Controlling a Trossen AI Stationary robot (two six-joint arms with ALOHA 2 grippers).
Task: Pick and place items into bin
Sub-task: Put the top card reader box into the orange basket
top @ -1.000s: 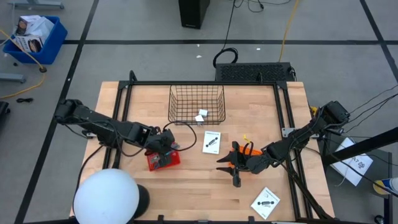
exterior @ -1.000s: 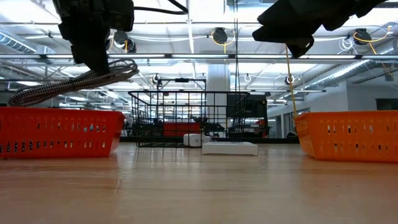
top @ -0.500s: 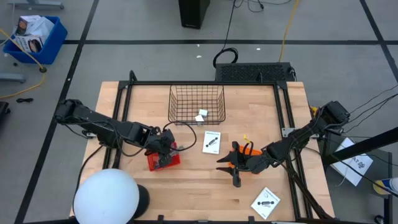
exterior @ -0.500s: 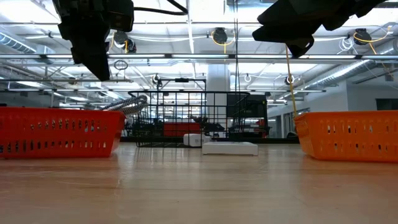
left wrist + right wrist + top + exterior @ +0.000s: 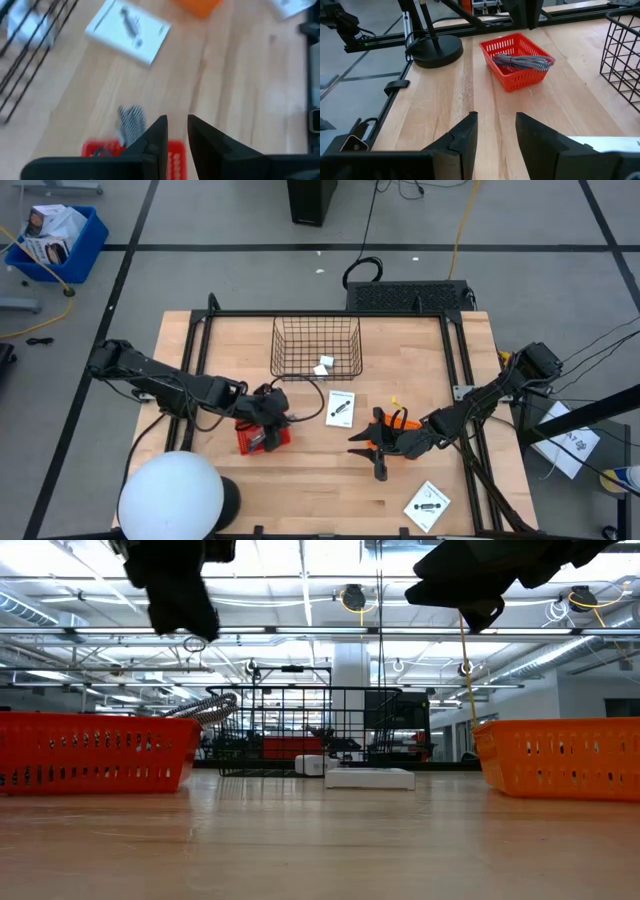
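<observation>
The bundle of grey braided cable [image 5: 522, 61] lies in a red basket [image 5: 262, 438], its end over the rim [image 5: 131, 122]. My left gripper [image 5: 272, 408] hovers just above that basket, open with a narrow gap [image 5: 176, 127]. One white card [image 5: 340, 408] lies flat mid-table, another [image 5: 428, 505] near the front right edge. A white cube [image 5: 323, 367] sits inside the black wire basket [image 5: 317, 330]. My right gripper [image 5: 366, 448] is open [image 5: 492, 130] above the table beside an orange bin [image 5: 400, 420].
A white lamp dome [image 5: 170, 498] covers the near left corner, with its round black base [image 5: 435, 50] on the table. Black frame rails [image 5: 320, 313] run along the far and side edges. Bare wood lies between the red basket and the orange bin.
The cable bundle hung from my left gripper a second ago, then came free and dropped into the red basket, where it now rests. My left gripper has since risen and shifted toward the table's right.
</observation>
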